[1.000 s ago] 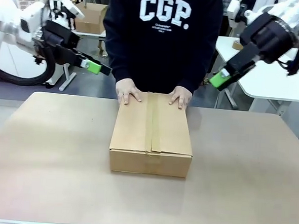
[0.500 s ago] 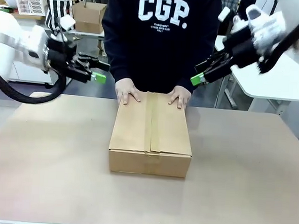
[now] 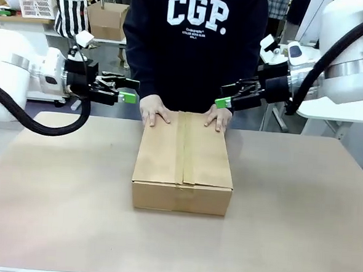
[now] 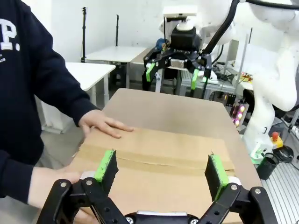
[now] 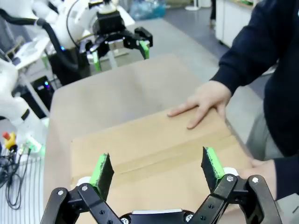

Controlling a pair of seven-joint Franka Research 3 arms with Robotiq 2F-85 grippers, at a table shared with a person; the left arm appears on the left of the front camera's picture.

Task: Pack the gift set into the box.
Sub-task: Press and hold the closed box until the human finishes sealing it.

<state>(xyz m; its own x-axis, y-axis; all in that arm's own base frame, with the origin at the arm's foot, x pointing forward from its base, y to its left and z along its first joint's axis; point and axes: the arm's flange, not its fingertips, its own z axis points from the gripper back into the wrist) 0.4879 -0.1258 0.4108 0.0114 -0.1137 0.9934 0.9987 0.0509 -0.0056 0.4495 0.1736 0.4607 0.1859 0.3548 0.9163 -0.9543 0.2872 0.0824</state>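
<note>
Box (image 3: 183,167) at frame centre. Our left gripper (image 3: 130,90): jaws spread wide, empty, hovering mid-left; our right gripper (image 3: 223,95) likewise, mid-right. Between them we see person's hands (image 3: 155,116) flat on box's far edge. Box plain brown corrugated, flaps closed, seam down middle, resting on tan table (image 3: 300,211).

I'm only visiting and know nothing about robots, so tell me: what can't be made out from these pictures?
1. What the box holds: it is shut, hiding the inside in all views.
2. The small print under "CGP." on the person's sweatshirt: too small to read, front view.
3. The person's nearer hand, left wrist view: partly behind the left pincer.
</note>
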